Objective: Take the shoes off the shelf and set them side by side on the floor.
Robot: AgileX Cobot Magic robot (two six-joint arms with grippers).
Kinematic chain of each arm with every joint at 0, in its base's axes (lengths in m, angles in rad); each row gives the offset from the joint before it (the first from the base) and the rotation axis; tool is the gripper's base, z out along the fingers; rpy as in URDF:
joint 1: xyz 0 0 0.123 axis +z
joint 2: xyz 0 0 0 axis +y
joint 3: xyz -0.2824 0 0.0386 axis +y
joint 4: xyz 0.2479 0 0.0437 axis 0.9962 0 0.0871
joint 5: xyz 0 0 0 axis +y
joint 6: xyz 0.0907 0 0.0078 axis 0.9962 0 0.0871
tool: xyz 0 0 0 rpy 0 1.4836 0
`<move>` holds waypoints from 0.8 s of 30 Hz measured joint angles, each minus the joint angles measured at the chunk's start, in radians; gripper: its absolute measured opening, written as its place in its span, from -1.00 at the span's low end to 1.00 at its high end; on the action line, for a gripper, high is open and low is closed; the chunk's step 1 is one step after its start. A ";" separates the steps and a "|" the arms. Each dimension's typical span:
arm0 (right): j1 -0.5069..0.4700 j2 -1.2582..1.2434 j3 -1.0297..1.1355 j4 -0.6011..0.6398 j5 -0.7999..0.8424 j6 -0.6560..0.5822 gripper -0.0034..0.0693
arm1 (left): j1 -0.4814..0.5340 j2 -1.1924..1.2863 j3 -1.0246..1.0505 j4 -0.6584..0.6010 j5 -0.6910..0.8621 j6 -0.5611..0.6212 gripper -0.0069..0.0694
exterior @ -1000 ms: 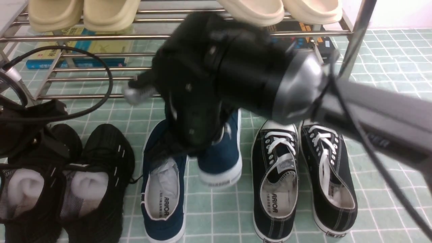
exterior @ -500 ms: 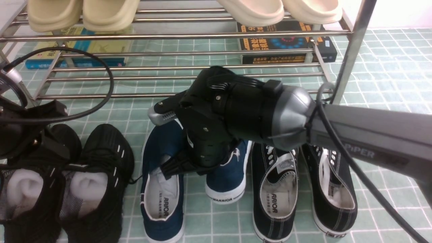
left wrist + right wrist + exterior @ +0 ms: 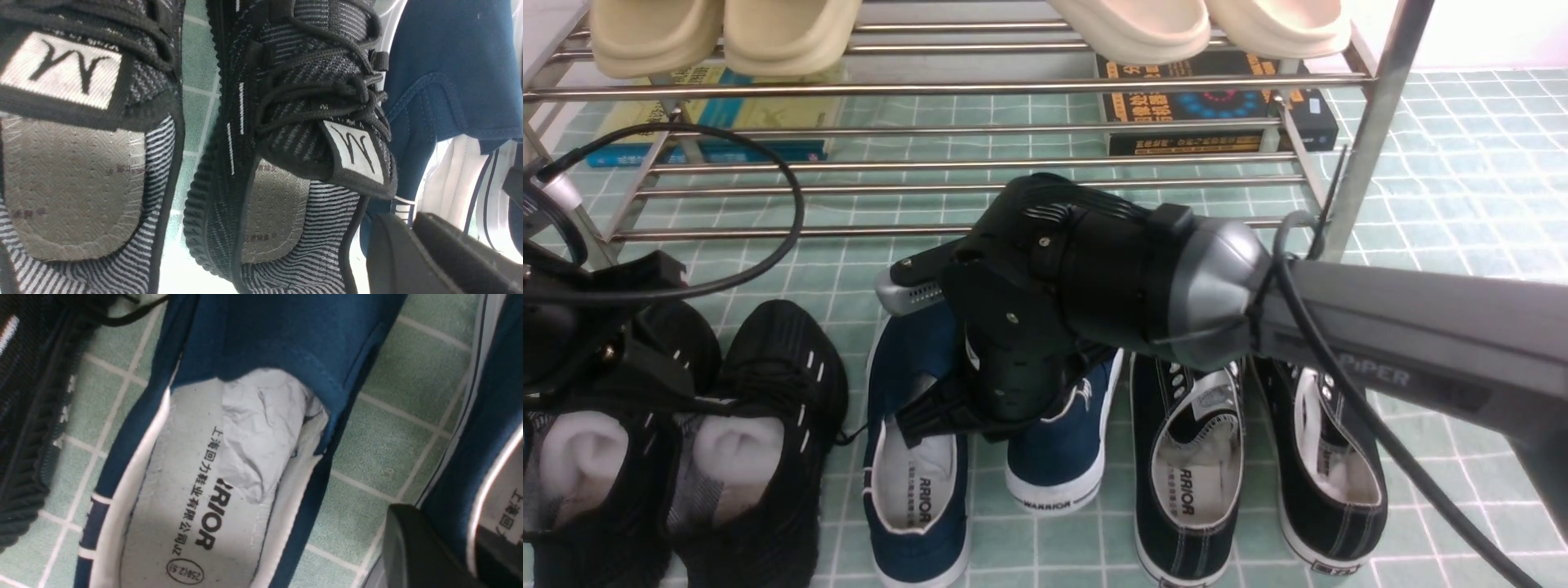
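1. Right gripper [image 3: 956,412]: the jaws pinch the side wall of the second navy shoe [image 3: 1058,457] at its opening. In the right wrist view one finger [image 3: 412,547] lies outside the canvas and a dark part sits inside the collar.
2. Second navy shoe: the heel faces the camera, its WARRIOR band low over the floor [image 3: 1054,547]. The wrist hides whether the sole rests fully on the tiles. Its heel lies nearer the shelf [image 3: 947,86] than its mate's heel does.
3. First navy shoe [image 3: 915,490]: flat on the floor just beside the held one, on the robot's left, with paper stuffing [image 3: 261,428] in the toe. A narrow strip of tile separates the two.
4. Neighbours: lace-up sneakers [image 3: 1188,457] close on the right, mesh trainers [image 3: 760,425] on the left.
5. Left gripper [image 3: 412,253]: hangs over the mesh trainers with nothing visibly held; its jaws are nearly closed.
6. Step, as judged: set-down of the last shoe. The next move calls for seating the sole flat with heels level and sides parallel. The jaws then part and lift straight up, so the inner finger does not drag the collar.
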 joint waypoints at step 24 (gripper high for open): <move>0.000 -0.426 -0.104 0.160 0.257 -0.377 -0.79 | 0.000 0.000 0.000 0.013 0.007 0.023 -0.52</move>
